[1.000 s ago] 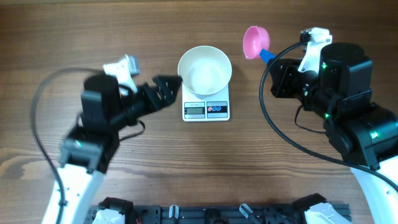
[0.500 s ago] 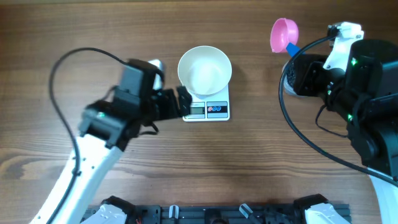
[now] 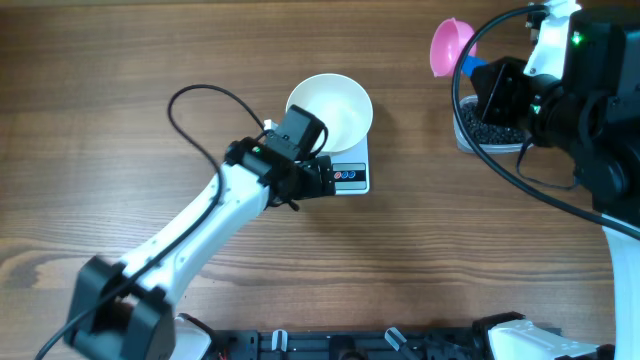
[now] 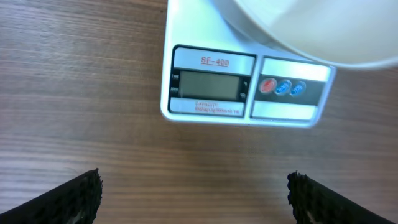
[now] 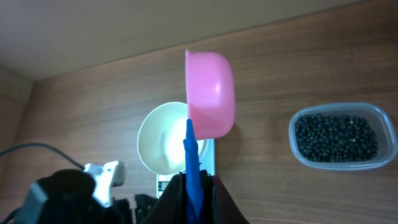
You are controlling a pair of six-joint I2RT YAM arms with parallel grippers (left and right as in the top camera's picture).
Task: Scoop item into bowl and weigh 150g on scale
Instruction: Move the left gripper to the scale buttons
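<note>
L gripper [image 4: 196,198] spread wide over scale [image 4: 214,84], R gripper [image 5: 194,186] pinching pink scoop [image 5: 211,93] handle

Overhead: fixed above the table [image 3: 100,60], faces straight down, far enough to hold the whole work area. Left wrist: close, faces nearly straight down on the scale [image 4: 211,84] front and bowl [image 4: 311,31] rim; left gripper [image 4: 193,190] fingertips sit in the bottom corners. Right wrist: higher up, looks down along the pink scoop [image 5: 210,93] past the clear tub [image 5: 339,137]. All 3 views share scale and bowl.
</note>
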